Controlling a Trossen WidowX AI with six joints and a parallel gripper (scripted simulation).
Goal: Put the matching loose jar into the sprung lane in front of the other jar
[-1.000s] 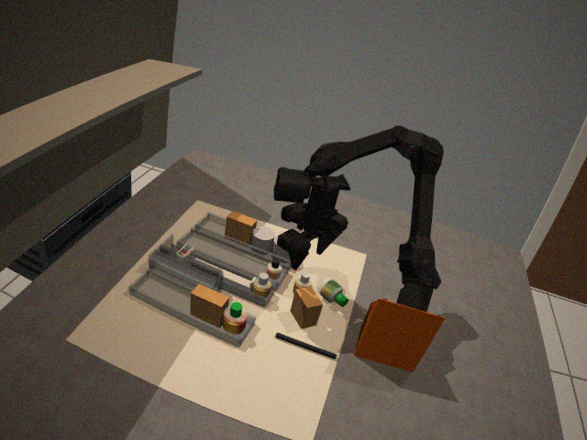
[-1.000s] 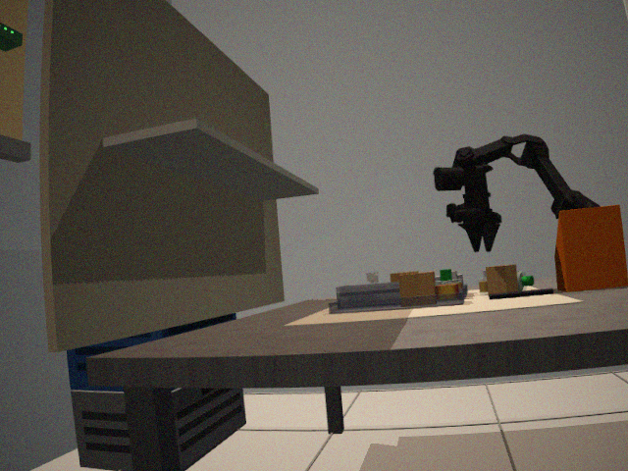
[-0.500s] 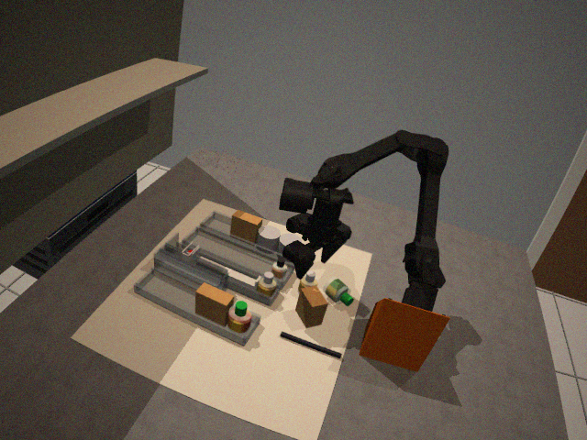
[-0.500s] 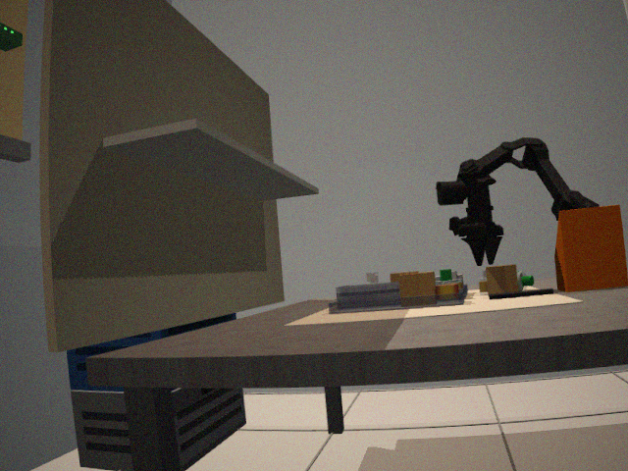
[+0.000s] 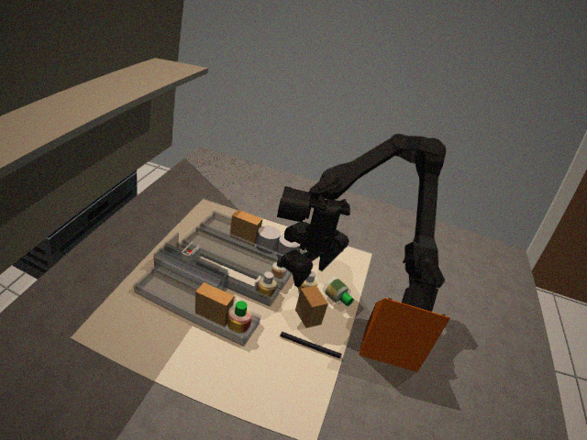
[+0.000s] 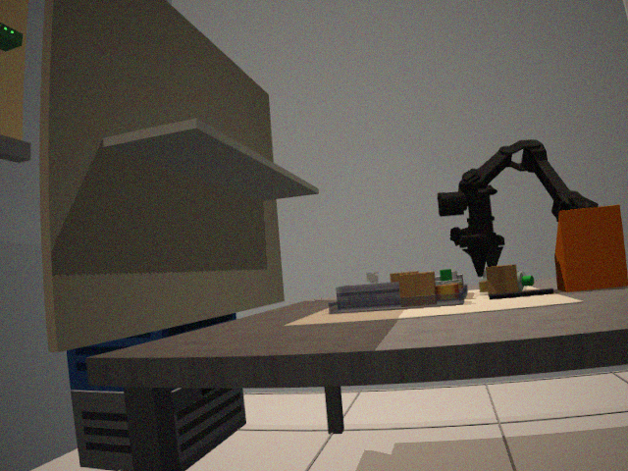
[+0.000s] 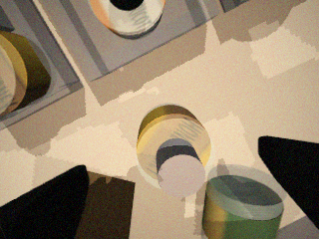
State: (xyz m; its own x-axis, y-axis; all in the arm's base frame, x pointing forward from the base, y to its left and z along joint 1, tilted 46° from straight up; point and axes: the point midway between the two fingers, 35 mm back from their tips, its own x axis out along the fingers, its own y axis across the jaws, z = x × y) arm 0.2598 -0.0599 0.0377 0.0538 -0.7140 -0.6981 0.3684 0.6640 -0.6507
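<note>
Upright on the pale mat, the loose pale-capped jar stands in front of the lanes, with the claw above it, spread wide and gripping nothing. Near the jar are a brown block and a green jar lying on its side. Farther out, a black rod lies on the mat, and an orange box stands on the desk.

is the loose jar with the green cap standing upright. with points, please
No, the green-capped jar (image 5: 337, 290) (image 7: 243, 211) lies on its side, its cap pointing away from the lanes (image 5: 189, 310).
</note>
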